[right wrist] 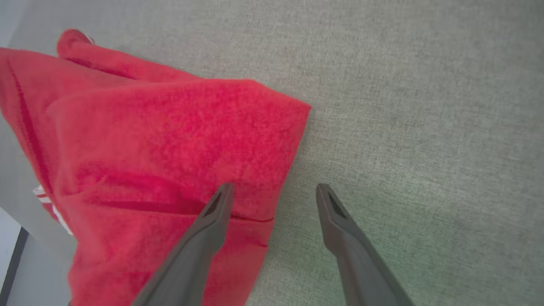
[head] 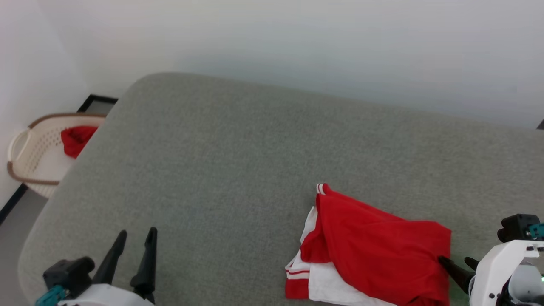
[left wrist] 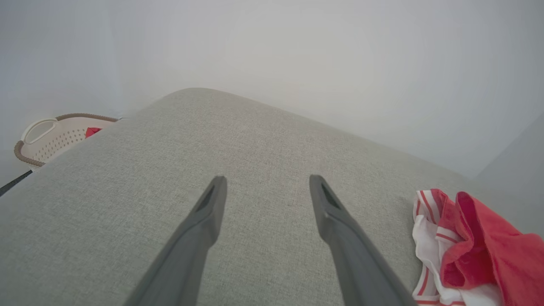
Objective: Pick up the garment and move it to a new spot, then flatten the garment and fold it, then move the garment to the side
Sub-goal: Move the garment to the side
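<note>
While both grippers stand spread, the shirt (head: 378,250) lies bunched at the near right of the grey cushion (head: 238,161).
The shirt's long axis runs diagonally, from a striped tip pointing toward the far edge down to its wide red end at the near right. The white, red-striped sleeve spills out on its left, close to the cushion's front edge. The right gripper (head: 454,259) sits at the shirt's right edge holding nothing, one finger over the red cloth and the other over bare cushion; it may touch the cloth, though the view is too close to tell. The left gripper (head: 137,231) hangs over bare cushion, well apart from the shirt. Wide bare room lies to the left and beyond. A basket (head: 29,157) stands off the far left corner.
</note>
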Motion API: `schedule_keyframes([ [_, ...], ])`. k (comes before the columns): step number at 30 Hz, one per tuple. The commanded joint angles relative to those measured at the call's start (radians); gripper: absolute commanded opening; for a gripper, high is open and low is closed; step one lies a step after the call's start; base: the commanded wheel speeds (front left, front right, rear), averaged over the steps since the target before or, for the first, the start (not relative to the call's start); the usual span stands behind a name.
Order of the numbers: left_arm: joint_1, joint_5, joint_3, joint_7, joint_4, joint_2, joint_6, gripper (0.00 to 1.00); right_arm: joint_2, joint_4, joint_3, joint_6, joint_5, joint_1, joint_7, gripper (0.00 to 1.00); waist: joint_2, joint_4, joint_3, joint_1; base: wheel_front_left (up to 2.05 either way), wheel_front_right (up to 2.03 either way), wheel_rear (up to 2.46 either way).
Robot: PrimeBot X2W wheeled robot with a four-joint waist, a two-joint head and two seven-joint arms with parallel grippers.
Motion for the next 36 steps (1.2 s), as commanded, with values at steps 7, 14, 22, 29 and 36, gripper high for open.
schedule_keyframes([
  [7, -0.057, 0.002, -0.019, -0.014, 0.033, -0.033, -0.02, 1.0, 0.046, 0.019, -0.055, 0.0, -0.053, -0.051, 0.144, 1.0, 0.0, 0.045, 0.107, 0.0, 0.0, 0.0, 0.0],
  [14, -0.085, 0.002, -0.026, -0.029, 0.067, -0.052, -0.034, 1.0, 0.087, 0.056, -0.016, 0.0, -0.041, -0.065, 0.26, 0.37, 0.0, 0.049, 0.125, 0.0, 0.0, 0.0, 0.0],
  [22, -0.095, -0.006, -0.018, -0.038, 0.089, -0.062, -0.043, 1.0, 0.064, 0.061, -0.048, -0.001, -0.043, -0.098, 0.269, 0.0, 0.0, 0.041, 0.124, 0.0, 0.0, 0.0, 0.0],
  [29, -0.09, -0.003, -0.013, -0.045, 0.095, -0.065, -0.046, 1.0, 0.022, 0.037, -0.043, -0.001, -0.05, -0.145, 0.256, 0.0, 0.0, 0.011, 0.109, 0.0, 0.0, 0.0, 0.0],
  [36, -0.091, 0.001, -0.022, -0.044, 0.099, -0.06, -0.052, 1.0, -0.043, 0.014, -0.023, -0.001, -0.043, -0.178, 0.246, 0.0, 0.0, -0.024, 0.092, 0.0, 0.0, 0.0, 0.0],
])
